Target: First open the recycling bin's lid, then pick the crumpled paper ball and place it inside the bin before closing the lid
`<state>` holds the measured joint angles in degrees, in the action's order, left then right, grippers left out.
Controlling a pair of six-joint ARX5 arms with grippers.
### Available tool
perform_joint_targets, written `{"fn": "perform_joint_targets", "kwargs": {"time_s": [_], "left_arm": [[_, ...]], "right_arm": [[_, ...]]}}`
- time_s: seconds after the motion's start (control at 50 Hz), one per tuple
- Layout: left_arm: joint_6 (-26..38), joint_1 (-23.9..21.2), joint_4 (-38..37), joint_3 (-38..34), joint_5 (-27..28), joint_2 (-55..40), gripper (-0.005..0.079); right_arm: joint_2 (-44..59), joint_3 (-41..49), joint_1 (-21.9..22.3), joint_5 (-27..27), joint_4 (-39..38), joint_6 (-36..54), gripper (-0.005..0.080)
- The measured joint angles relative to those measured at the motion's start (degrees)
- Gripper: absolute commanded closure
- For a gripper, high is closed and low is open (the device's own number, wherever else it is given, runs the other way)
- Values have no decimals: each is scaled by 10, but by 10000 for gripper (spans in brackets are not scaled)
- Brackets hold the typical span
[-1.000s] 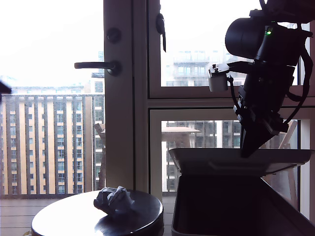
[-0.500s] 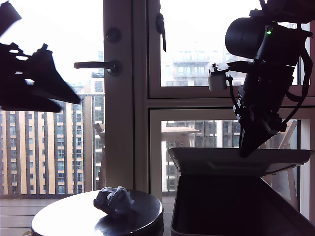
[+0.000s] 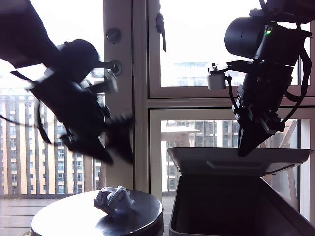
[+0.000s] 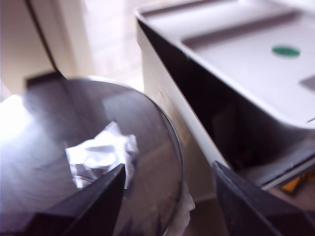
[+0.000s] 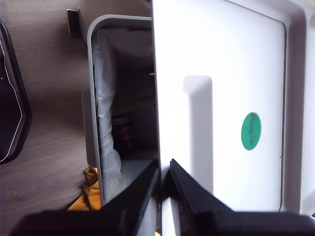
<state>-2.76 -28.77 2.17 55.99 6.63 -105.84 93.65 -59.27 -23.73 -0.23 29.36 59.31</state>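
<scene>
Dark glossy desk (image 3: 74, 216), round, just beside the recycling bin (image 3: 231, 206): crumpled paper ball (image 3: 114, 200) on top, not yet picked. Above it, my first gripper (image 4: 167, 194), jaws spread, empty. Beyond, the bin stands open; my second gripper (image 5: 164, 179), jaws pinching the lid (image 5: 221, 98) edge, holds it raised. Left: pick, drop, close. Lid bears a green round sticker (image 5: 250, 131); no readable writing.

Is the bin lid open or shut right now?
Open: the lid is raised off the recycling bin, its edge pinched by my second gripper, dark interior exposed.
</scene>
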Motion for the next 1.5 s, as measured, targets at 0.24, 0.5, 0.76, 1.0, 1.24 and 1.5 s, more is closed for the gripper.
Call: {"fn": "perform_joint_targets", "kwargs": {"time_s": [0.24, 0.5, 0.76, 1.0, 1.24, 1.5], "left_arm": [[0, -14, -48, 47, -48, -88, 211], [0, -12, -44, 87, -68, -110, 151], [26, -12, -38, 98, -87, -134, 151], [44, -12, -39, 132, -97, -167, 154], [77, -12, -56, 164, -136, -189, 155], [80, -11, -104, 207, -147, -192, 154]], "right_arm": [[0, 0, 0, -5, -4, -5, 764], [0, 0, 0, -7, -5, -7, 764], [0, 0, 0, -8, -6, -14, 764], [0, 0, 0, -8, -6, -16, 764], [0, 0, 0, -8, -6, -16, 764], [0, 0, 0, -8, -6, -17, 764]]}}
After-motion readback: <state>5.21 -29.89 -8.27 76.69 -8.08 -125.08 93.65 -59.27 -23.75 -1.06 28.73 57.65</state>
